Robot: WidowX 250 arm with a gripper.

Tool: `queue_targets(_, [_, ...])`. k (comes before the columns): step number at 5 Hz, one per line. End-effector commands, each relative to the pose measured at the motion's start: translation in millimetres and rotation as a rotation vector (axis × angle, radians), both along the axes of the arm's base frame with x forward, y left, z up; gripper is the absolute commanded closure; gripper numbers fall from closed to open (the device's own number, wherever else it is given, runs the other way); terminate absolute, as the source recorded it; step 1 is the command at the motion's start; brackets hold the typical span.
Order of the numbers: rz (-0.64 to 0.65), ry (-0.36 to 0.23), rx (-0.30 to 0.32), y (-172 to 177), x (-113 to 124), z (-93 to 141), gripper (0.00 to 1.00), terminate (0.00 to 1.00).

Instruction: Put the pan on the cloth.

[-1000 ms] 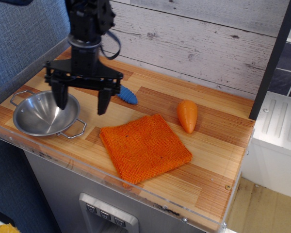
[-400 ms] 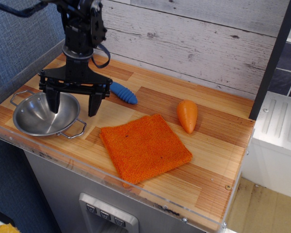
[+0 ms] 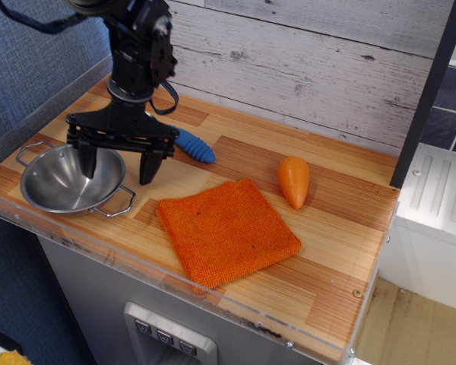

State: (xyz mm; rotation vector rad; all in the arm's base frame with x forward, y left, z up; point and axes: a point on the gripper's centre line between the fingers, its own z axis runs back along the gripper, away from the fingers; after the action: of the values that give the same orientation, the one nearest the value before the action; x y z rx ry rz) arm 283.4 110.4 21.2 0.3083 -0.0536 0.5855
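The shiny steel pan (image 3: 64,182) with two wire loop handles sits at the left end of the wooden counter. The square orange cloth (image 3: 226,230) lies flat to its right, apart from it. My black gripper (image 3: 118,166) is open and points down. Its jaws straddle the pan's right rim: the left finger (image 3: 87,160) hangs inside the bowl, the right finger (image 3: 149,166) outside it. I cannot tell whether either finger touches the pan.
A spoon's blue handle (image 3: 194,144) lies just behind the gripper's right finger. An orange plastic carrot (image 3: 293,181) lies behind the cloth on the right. A clear acrylic lip (image 3: 213,300) runs along the counter's front edge. A plank wall stands behind.
The gripper has shifted left from a second ago, so its jaws now straddle the pan's right rim. It stays open. The pan and cloth have not moved.
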Motion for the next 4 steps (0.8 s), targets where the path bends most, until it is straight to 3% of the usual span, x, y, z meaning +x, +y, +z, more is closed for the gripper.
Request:
queue_targets(1, [0.033, -0.022, 0.056, -1.0, -7.3, 3.1, 1.0, 0.0])
queue_targets(4, [0.045, -0.034, 0.087, -1.6, -4.3, 8.8, 1.0, 0.0])
